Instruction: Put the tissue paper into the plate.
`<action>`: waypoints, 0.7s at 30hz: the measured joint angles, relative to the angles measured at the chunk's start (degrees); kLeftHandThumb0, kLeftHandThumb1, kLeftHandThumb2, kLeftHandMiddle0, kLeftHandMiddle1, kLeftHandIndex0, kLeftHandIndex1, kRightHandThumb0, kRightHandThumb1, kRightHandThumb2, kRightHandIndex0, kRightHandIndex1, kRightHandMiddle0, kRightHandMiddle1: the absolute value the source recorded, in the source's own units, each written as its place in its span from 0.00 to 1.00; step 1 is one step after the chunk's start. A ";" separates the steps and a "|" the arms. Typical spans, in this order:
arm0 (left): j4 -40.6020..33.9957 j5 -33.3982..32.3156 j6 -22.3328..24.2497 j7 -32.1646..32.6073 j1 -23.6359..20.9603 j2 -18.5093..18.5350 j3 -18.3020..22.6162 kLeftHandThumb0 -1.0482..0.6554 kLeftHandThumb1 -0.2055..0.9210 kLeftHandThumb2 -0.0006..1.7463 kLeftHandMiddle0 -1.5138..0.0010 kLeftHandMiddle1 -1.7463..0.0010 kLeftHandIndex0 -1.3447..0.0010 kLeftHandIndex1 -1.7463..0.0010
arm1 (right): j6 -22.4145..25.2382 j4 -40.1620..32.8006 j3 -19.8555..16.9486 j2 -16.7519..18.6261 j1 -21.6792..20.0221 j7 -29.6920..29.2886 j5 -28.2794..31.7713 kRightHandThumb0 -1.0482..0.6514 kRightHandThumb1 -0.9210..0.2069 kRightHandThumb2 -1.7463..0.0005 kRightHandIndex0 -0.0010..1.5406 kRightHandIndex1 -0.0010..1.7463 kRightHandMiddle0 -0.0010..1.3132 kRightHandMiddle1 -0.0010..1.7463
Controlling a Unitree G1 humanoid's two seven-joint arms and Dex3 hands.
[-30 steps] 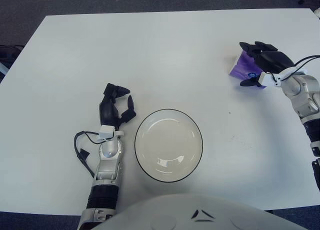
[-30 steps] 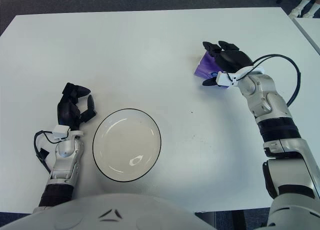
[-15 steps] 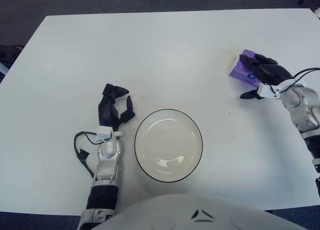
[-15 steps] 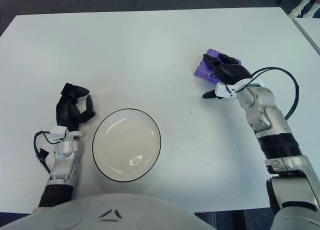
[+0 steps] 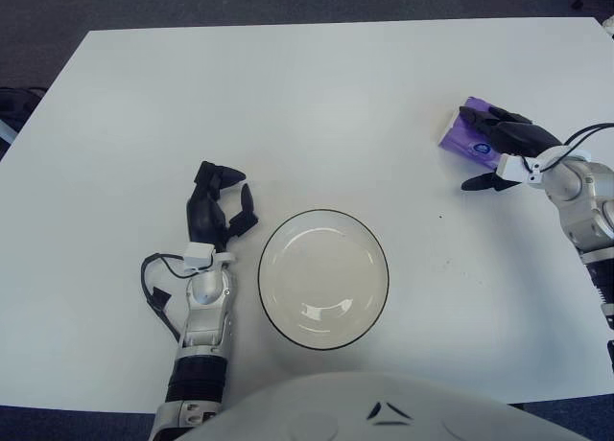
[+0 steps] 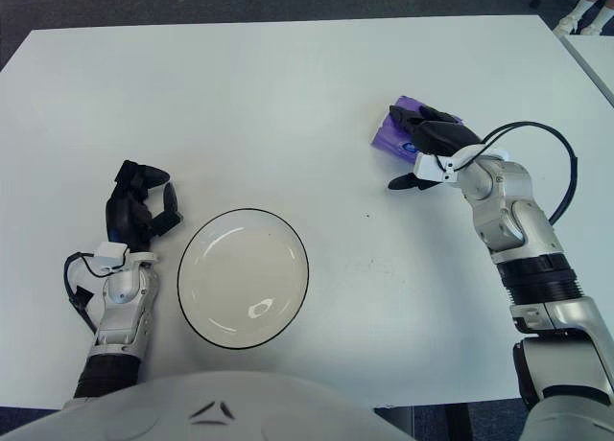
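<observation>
The purple tissue paper (image 6: 401, 134) is covered by the spread, not yet closed right hand (image 6: 429, 146), so the fingers should be closed firmly before it is lifted toward the plate (image 6: 197, 309).

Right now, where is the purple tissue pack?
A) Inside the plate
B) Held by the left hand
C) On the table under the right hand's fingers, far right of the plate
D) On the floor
C: the purple tissue pack lies on the table with the right hand spread over it, while the plate holds nothing and the left hand shows beside the plate's left side.
</observation>
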 measured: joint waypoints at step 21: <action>-0.07 0.19 0.01 0.10 0.10 0.00 0.46 0.37 0.62 0.63 0.50 0.00 0.65 0.00 | 5.51 4.04 1.88 2.88 -5.33 -0.73 -1.23 0.00 0.22 0.80 0.00 0.00 0.00 0.00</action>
